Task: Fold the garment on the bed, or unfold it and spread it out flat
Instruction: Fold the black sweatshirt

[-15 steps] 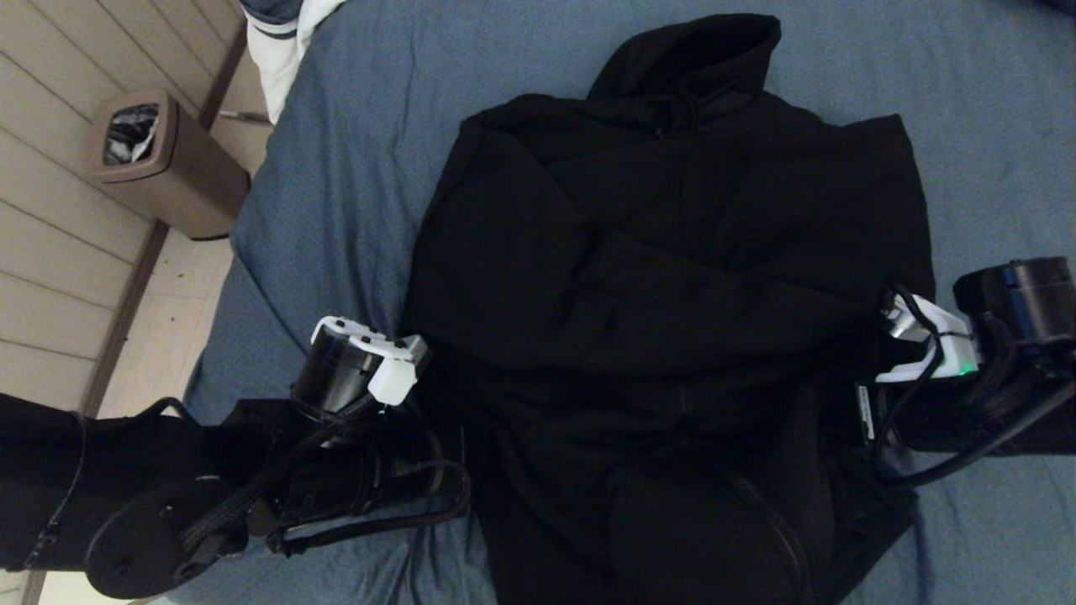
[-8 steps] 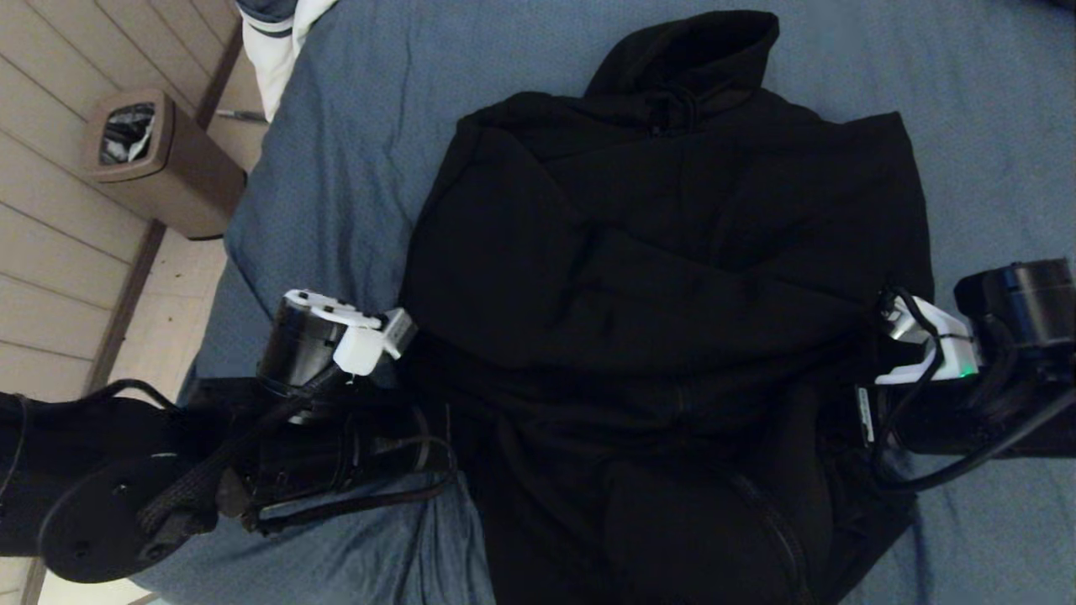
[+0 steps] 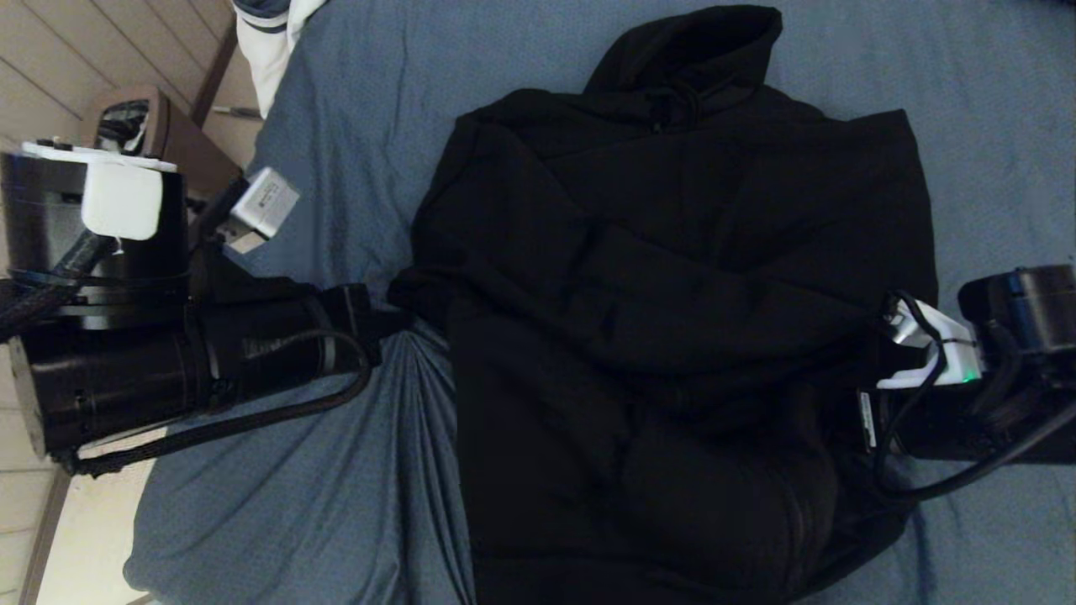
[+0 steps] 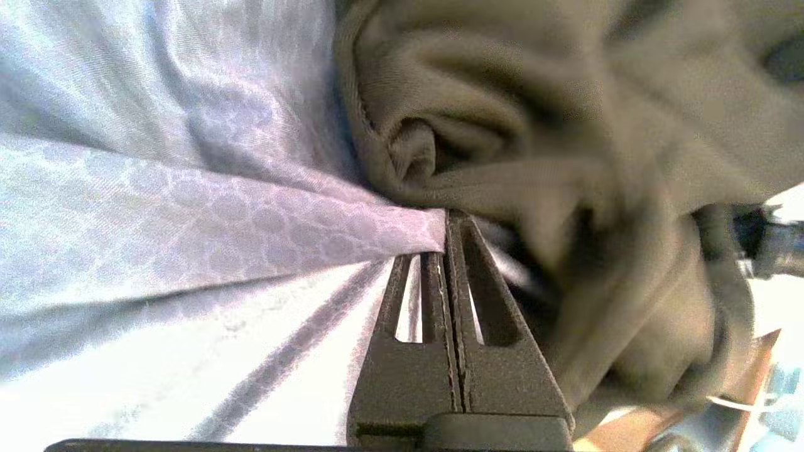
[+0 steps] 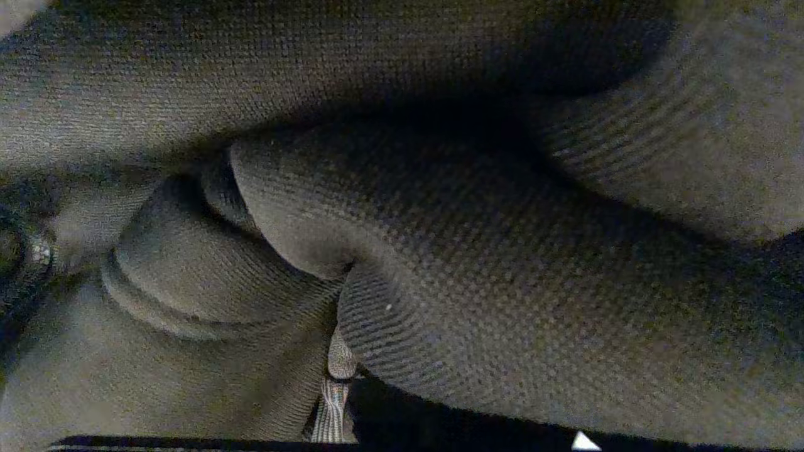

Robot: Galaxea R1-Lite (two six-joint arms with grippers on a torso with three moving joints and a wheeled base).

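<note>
- Hoodie (image 3: 672, 319) is lying bunched and partly folded across the middle of the bed (image 3: 353, 126), hood pointing away from the robot.
- Left claw (image 4: 447, 220) is sitting at the hoodie's left edge, fingers pressed together, pinching the blue sheet and apparently the hoodie's edge, so creases are fanning out.
- Right claw (image 3: 874, 370) is sitting at the hoodie's right edge, closed, with black fabric bunching around it.
- Bin (image 3: 168, 134) is standing on the floor beside the bed.

The left arm is reaching in from the left side, its left gripper (image 4: 447, 216) squeezing tight together. The right gripper (image 3: 870, 382) is sitting at the right side, fingers pinching together.
</note>
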